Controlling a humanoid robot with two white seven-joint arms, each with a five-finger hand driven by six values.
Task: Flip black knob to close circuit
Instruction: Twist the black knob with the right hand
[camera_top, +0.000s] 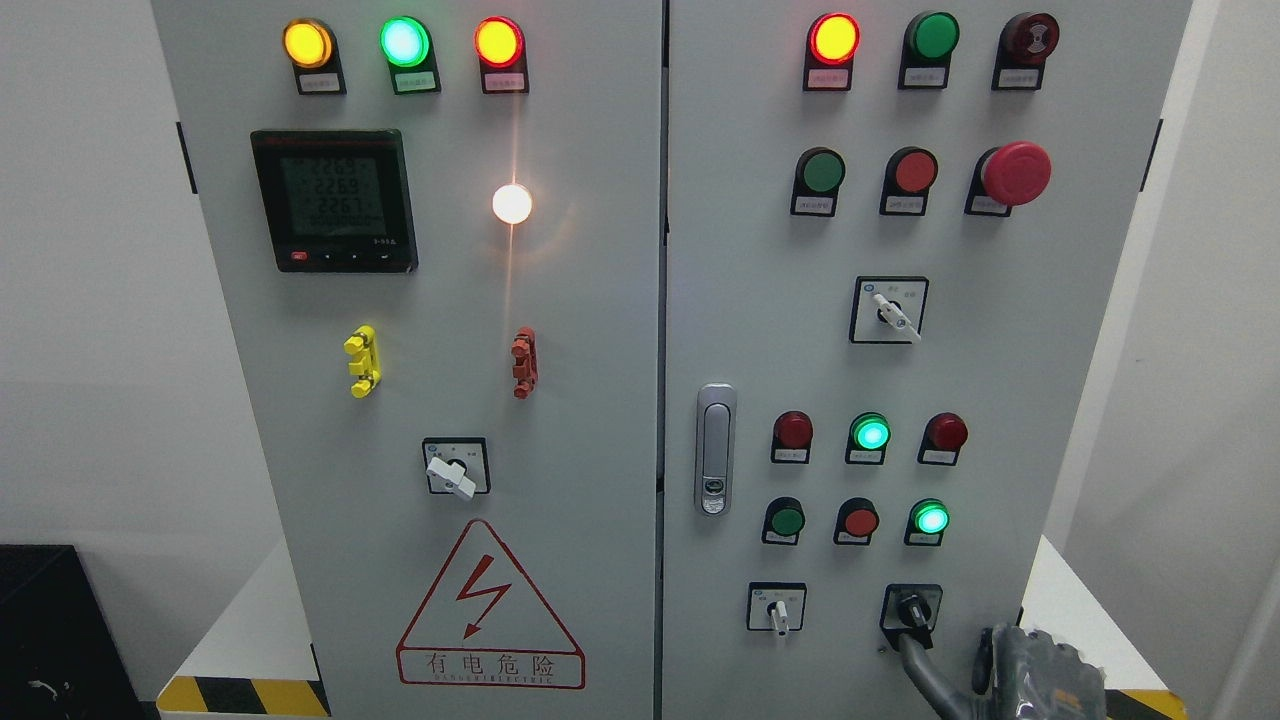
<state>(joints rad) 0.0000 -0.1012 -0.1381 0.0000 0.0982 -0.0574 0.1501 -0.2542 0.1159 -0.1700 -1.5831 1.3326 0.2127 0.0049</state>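
Reaching up from the bottom right corner, the right robot hand (935, 665) sits to the lower right of the black knob (913, 611), clear of it, and is partly cut off by the frame, so whether the fingers are curled or spread cannot be told. That knob sits at the bottom right of the right cabinet door (1050, 380), its handle pointing roughly down. Just left of it is a white selector switch (777, 608). Above them are two rows of small lamps, two of which glow green (870, 434). Higher on the door are another white switch (890, 311), a red mushroom button (1015, 173) and a lit red lamp (834, 39). A grey door latch (714, 449) stands at the door's left edge. On the left door (600, 400) are a meter (333, 200), a bright white lamp (512, 204) and a red warning triangle (489, 610).
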